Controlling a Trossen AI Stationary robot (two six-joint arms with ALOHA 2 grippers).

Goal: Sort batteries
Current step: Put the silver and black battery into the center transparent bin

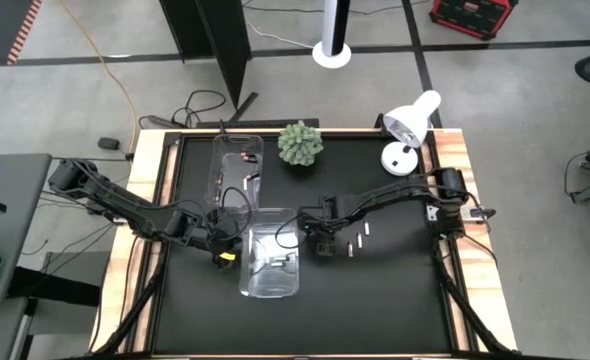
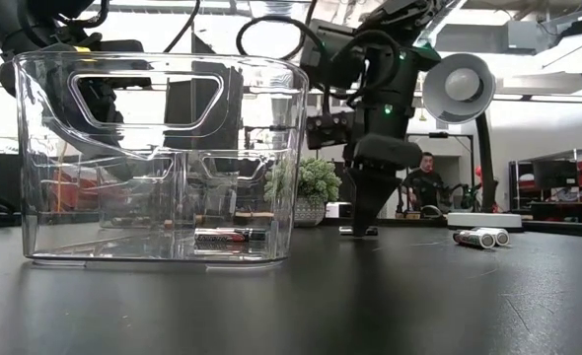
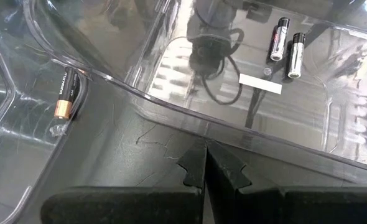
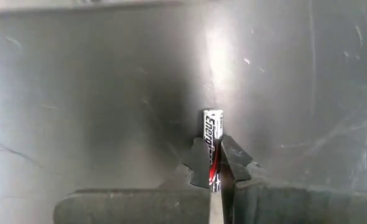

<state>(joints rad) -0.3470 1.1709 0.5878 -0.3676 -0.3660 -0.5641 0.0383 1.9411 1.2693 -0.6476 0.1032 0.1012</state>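
Note:
Two clear bins stand on the black mat, a far one (image 1: 237, 165) and a near one (image 1: 273, 250). The near bin (image 2: 163, 158) holds two silver-and-black batteries (image 2: 230, 237). In the left wrist view a copper-ended battery (image 3: 65, 93) lies in one bin and two silver-and-black ones (image 3: 287, 46) in the other. My left gripper (image 1: 220, 250) (image 3: 205, 165) is shut on nothing, above the mat just left of the near bin. Just right of the near bin, my right gripper (image 1: 322, 245) (image 4: 213, 163) is shut on a silver-and-black battery (image 4: 213, 127). Loose batteries (image 1: 358, 240) (image 2: 480, 237) lie on the mat to its right. My right gripper pinches the battery's near end (image 4: 214, 163) between its two fingers (image 4: 233, 158), which come steeply from above. The rest of the battery sticks out past the fingertips, low over the mat. Whether it is clear of the mat, I cannot tell.
A small green plant (image 1: 301, 143) and a white desk lamp (image 1: 407, 125) stand at the mat's far edge. Wooden rims (image 1: 457, 160) border the mat. Bare mat lies at the near right (image 1: 395, 300). A person (image 2: 427, 177) sits far behind the table.

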